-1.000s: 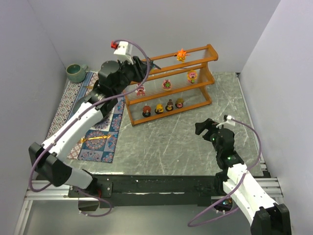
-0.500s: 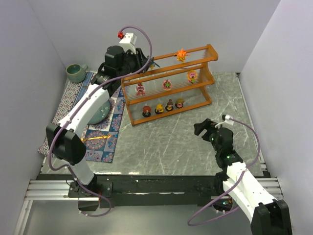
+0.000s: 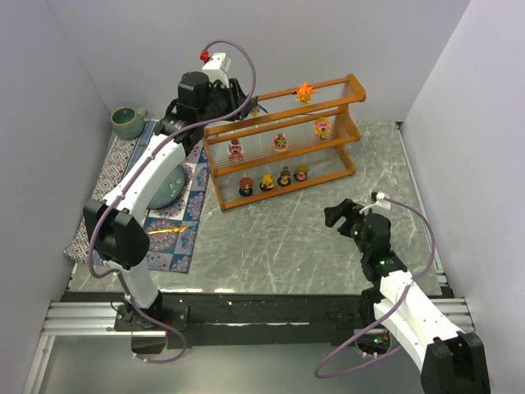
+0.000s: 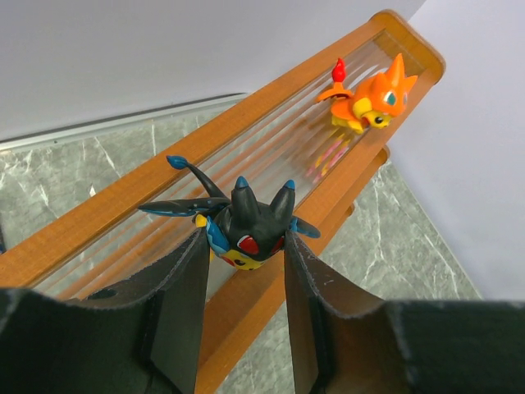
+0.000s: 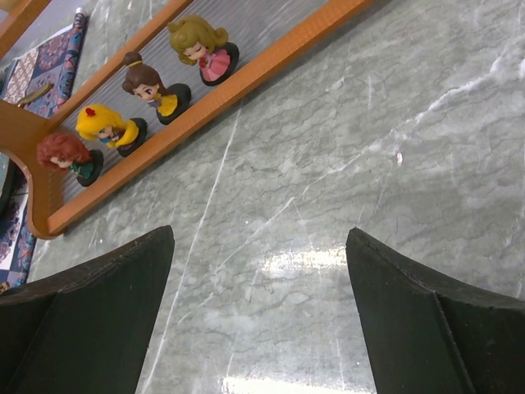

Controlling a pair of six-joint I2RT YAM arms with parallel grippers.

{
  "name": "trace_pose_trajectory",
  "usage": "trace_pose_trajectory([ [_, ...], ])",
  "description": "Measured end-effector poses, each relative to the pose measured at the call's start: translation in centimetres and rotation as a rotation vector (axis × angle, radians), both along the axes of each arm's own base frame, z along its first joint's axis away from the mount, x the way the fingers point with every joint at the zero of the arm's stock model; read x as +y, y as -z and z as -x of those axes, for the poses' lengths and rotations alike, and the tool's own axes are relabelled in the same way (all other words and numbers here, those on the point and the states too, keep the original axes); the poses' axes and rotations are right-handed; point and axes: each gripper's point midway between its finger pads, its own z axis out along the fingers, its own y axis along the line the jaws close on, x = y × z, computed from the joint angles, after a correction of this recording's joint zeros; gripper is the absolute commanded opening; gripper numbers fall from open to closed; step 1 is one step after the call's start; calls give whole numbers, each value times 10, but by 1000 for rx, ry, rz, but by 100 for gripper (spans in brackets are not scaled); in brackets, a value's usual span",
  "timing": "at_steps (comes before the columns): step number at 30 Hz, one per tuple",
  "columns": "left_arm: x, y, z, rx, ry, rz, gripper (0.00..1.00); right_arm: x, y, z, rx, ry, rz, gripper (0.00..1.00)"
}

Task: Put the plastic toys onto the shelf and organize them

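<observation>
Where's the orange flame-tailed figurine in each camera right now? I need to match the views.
Top external: orange figurine on the top tier of the shelf, right of centre.
Left wrist: upper right, beyond the black toy in the left gripper.
Right wrist: not in it; only the bottom tier shows.
Shared landmark: the shelf's orange wooden rails.

No readable text, brand, number or sign — neither on the shelf [image 3: 328,179] nor the plastic toys [image 4: 369,98]

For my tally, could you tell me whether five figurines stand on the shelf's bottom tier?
No, only four figurines stand on the bottom tier.
</observation>
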Motion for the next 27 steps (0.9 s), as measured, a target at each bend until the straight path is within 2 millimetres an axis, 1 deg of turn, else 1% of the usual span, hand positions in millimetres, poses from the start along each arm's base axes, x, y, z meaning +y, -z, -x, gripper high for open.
trace_pose_trajectory([
  [4, 1, 1, -3, 7, 3, -4, 13, 1, -1, 0, -4, -3, -2, 93],
  [6, 1, 1, -3, 9, 8, -4, 16, 1, -1, -1, -6, -3, -2, 93],
  [9, 1, 2, -3, 10, 12, -8, 22, 1, -3, -1, -11, -3, -3, 93],
  [10, 1, 2, -3, 10, 14, -10, 26, 1, -3, -1, -11, -3, -3, 92],
  [12, 1, 2, -3, 9, 18, -14, 29, 1, -2, -1, -10, -3, -2, 92],
  [13, 1, 2, -2, 9, 20, -15, 33, 1, -2, -1, -10, -4, -2, 93],
  [15, 1, 2, -2, 9, 22, -15, 36, 1, -1, -1, -6, -5, 0, 93],
  [16, 1, 2, -2, 9, 23, -15, 39, 1, -1, -1, -5, -5, 1, 93],
  [21, 0, 2, -2, 9, 26, -14, 44, 1, 0, -1, -1, -8, 4, 93],
  [24, 1, 2, -2, 9, 26, -14, 50, 1, 0, -1, -4, -8, 4, 93],
  [25, 1, 2, -2, 10, 26, -14, 55, 1, 0, -1, -4, -9, 4, 92],
  [27, 1, 3, -2, 11, 25, -15, 58, 1, 0, -1, -5, -9, 4, 93],
])
